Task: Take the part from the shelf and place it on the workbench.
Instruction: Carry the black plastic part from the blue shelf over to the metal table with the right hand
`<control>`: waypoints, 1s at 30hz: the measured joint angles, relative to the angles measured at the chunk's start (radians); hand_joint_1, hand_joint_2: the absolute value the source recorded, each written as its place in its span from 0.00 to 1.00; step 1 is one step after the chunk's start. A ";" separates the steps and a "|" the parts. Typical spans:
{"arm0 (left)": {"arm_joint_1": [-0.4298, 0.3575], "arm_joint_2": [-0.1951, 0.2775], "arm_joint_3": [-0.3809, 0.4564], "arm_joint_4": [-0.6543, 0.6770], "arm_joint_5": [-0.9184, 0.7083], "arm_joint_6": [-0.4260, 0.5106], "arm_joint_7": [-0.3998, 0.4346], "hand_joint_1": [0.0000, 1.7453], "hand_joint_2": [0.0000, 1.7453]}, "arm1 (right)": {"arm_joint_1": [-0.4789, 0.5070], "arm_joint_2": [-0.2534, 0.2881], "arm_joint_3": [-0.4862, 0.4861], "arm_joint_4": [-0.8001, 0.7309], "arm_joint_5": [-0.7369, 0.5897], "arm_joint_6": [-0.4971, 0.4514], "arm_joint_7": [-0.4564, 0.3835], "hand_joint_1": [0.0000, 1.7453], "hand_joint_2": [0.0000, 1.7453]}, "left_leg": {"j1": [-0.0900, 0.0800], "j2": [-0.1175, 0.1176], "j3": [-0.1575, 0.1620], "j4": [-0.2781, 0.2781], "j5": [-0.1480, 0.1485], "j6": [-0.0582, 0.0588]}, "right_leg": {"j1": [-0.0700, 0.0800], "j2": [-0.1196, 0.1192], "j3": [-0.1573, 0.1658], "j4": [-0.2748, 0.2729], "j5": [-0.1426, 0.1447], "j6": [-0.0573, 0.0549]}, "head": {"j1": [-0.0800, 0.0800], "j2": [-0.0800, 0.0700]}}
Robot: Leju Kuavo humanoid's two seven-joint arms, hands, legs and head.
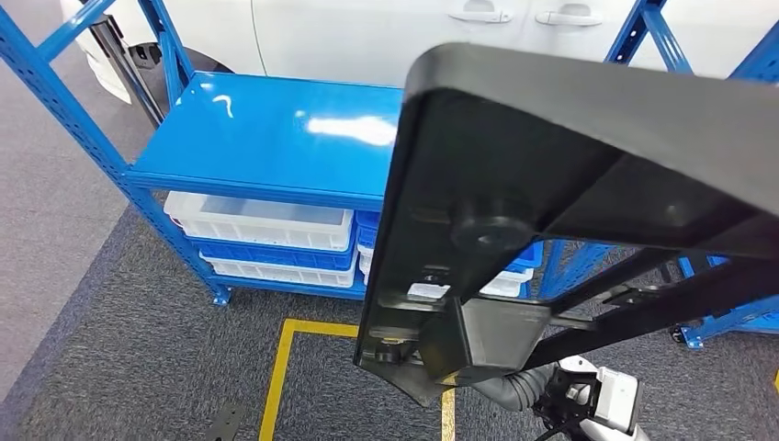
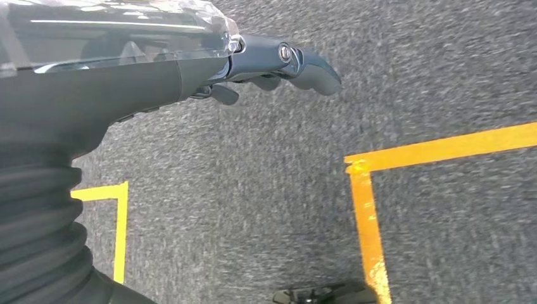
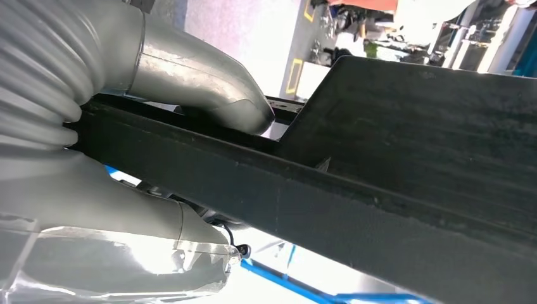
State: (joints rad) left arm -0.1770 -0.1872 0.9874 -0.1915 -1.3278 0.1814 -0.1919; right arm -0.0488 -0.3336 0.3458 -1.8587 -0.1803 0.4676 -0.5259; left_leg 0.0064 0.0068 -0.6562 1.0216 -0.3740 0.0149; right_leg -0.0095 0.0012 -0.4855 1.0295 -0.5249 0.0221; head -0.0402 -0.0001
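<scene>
Black part (image 1: 588, 156) above blue shelf (image 1: 266, 138)

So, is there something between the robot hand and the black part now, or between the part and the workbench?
Nothing stands between them: the right robot hand already grips the black part, thumb on one face and fingers on the other. The workbench is not in these views, so the way to it cannot be judged. The blue shelf is ahead.

Bright, even overhead light – white glare patches sit on the glossy blue metal shelf top (image 1: 276, 129). The large black plastic part (image 1: 570, 184) looms near the head camera, soft-edged and underexposed. The grey speckled carpet (image 2: 253, 190) is motion-smeared in the left wrist view – the right wrist view's background is blown out white.
</scene>
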 joint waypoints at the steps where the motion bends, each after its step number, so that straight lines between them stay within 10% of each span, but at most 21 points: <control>1: 0.000 0.000 0.000 0.000 0.000 0.000 0.001 0.00 1.00 | 0.006 0.000 -0.002 -0.005 0.004 -0.002 -0.001 1.00 1.00 | 0.000 0.000 -0.001 -0.001 0.009 -0.006 | 0.004 0.001 0.011 -0.024 -0.010 -0.007 | 0.000 0.000; 4: 0.002 0.000 -0.001 0.000 0.000 0.000 0.003 0.00 1.00 | 0.018 0.001 -0.004 -0.012 0.013 -0.002 -0.002 1.00 1.00 | 0.002 -0.002 -0.011 0.003 0.005 -0.024 | 0.001 -0.001 -0.010 -0.032 0.019 -0.030 | 0.000 0.000; 8: 0.003 0.000 -0.002 0.000 -0.001 -0.001 0.004 0.00 1.00 | 0.018 0.001 -0.015 -0.012 0.010 0.003 -0.001 1.00 1.00 | 0.005 -0.003 -0.064 0.206 -0.179 -0.037 | 0.001 -0.005 -0.069 -0.034 0.071 -0.048 | 0.000 0.000; 10: 0.002 0.000 -0.003 0.000 -0.003 -0.001 0.004 0.00 1.00 | 0.017 0.001 -0.023 -0.012 0.004 0.008 -0.001 1.00 1.00 | 0.005 -0.003 -0.058 0.289 -0.183 -0.038 | 0.004 -0.005 -0.104 -0.031 0.097 -0.047 | 0.000 0.000; 13: -0.001 0.000 -0.004 0.000 -0.003 -0.001 0.005 0.00 1.00 | 0.018 -0.001 -0.032 -0.011 -0.002 0.014 -0.001 1.00 1.00 | 0.003 -0.003 0.071 0.169 -0.121 -0.026 | 0.008 -0.004 -0.149 -0.025 0.131 -0.040 | 0.000 0.000; 15: -0.007 0.000 -0.005 0.000 -0.003 -0.001 0.005 0.00 1.00 | 0.017 -0.003 -0.039 -0.012 -0.004 0.015 -0.001 1.00 1.00 | -0.001 -0.005 0.176 0.020 -0.142 -0.015 | 0.011 -0.006 -0.165 -0.023 0.151 -0.031 | 0.000 0.000; 18: -0.007 0.000 -0.005 0.000 -0.003 -0.001 0.005 0.00 1.00 | 0.018 -0.007 -0.044 -0.012 -0.005 0.014 -0.001 1.00 1.00 | -0.005 -0.004 0.194 -0.040 -0.143 -0.001 | 0.007 -0.007 -0.172 -0.029 0.179 -0.013 | 0.000 0.000; 21: -0.006 -0.001 -0.005 0.000 -0.005 -0.001 0.006 0.00 1.00 | 0.020 -0.009 -0.047 -0.011 0.000 0.006 0.000 1.00 1.00 | -0.002 0.002 0.161 -0.046 -0.103 0.020 | 0.002 -0.004 -0.204 0.040 0.089 0.001 | 0.000 0.000; 24: -0.006 -0.002 -0.006 0.000 -0.007 -0.002 0.008 0.00 1.00 | 0.020 -0.008 -0.049 -0.011 0.005 -0.004 0.004 1.00 1.00 | -0.004 0.004 0.110 -0.041 -0.064 0.024 | -0.002 -0.003 -0.241 0.226 -0.035 0.010 | 0.000 0.000; 26: -0.006 -0.002 -0.006 0.000 -0.005 -0.002 0.011 0.00 1.00 | 0.019 -0.008 -0.049 -0.011 0.006 -0.004 0.008 1.00 1.00 | -0.004 0.004 0.070 -0.032 -0.040 0.021 | -0.004 -0.003 -0.214 0.263 -0.005 0.012 | 0.000 0.000; 28: -0.006 -0.003 -0.006 0.000 -0.002 -0.002 0.012 0.00 1.00 | 0.013 -0.008 -0.049 -0.011 0.007 -0.003 0.014 1.00 1.00 | -0.004 0.004 0.034 -0.018 -0.022 0.015 | -0.004 -0.003 -0.122 0.166 0.037 0.009 | 0.000 0.000; 30: -0.006 -0.004 -0.006 0.000 0.001 0.000 0.011 0.00 1.00 | 0.002 -0.007 -0.049 -0.011 0.007 -0.001 0.018 1.00 1.00 | -0.006 0.003 0.012 -0.007 -0.007 0.007 | 0.001 -0.003 -0.025 0.028 0.017 0.000 | 0.000 0.000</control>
State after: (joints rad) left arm -0.1826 -0.1914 0.9817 -0.1915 -1.3266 0.1811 -0.1808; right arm -0.0466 -0.3406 0.2969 -1.8699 -0.1738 0.4666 -0.5078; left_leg 0.0001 0.0102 -0.6441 1.0141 -0.3806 0.0216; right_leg -0.0090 -0.0014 -0.5108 1.0572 -0.5075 0.0226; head -0.0401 -0.0002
